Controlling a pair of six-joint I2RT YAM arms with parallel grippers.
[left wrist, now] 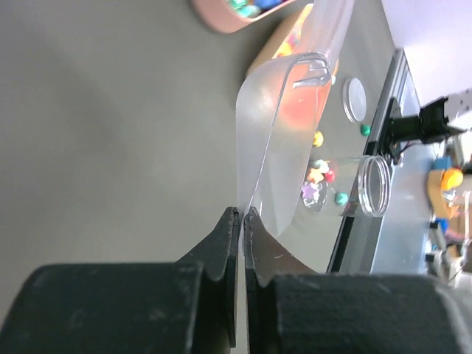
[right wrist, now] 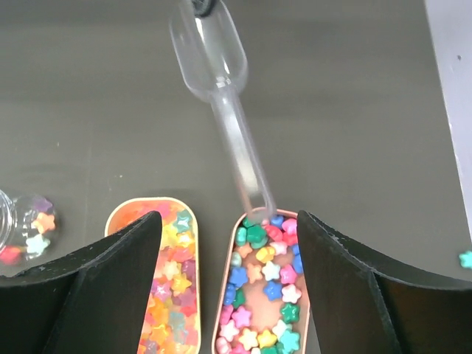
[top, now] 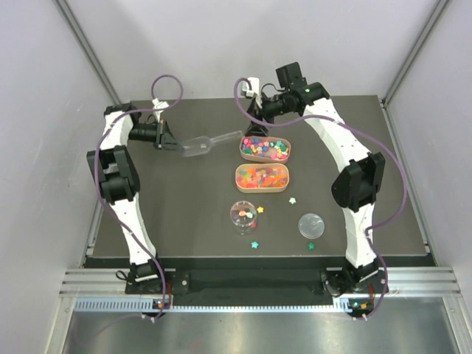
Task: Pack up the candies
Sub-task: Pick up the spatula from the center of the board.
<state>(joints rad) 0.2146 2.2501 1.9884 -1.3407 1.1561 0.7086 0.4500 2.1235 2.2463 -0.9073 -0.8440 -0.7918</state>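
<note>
1. Nearest the arm bases, a few loose stars (top: 255, 244) lie on the dark counter (top: 184, 214). The clear lid (top: 310, 224) lies flat near them, off its jar.
2. Just beyond, the clear jar (top: 243, 216) stands upright and open, with only a handful of candies in the bottom. I judge the packing barely begun.
3. Past the jar sit two oval trays side by side. The near tray (top: 237, 177) is full of orange-and-red candies (top: 262, 177). The far tray (top: 242, 147) is full of star candies (top: 265, 148) in green, blue, pink and yellow.
4. Left of the far tray, the left claw (left wrist: 242, 214) is pinched tight on the thin wall of the clear scoop (top: 200, 146), at its bowl end. The scoop is empty and its handle reaches the far tray's rim.
5. Farthest back, the right claw (right wrist: 228, 218) hangs over the far tray, jaws spread wide and gripping nothing. In its wrist view the handle's tip shows between the fingers.
6. The step in hand looks like a handover of the scoop. The next move calls for the right claw to come down and close squarely on the handle. The left claw should let go only once that grip is firm.
</note>
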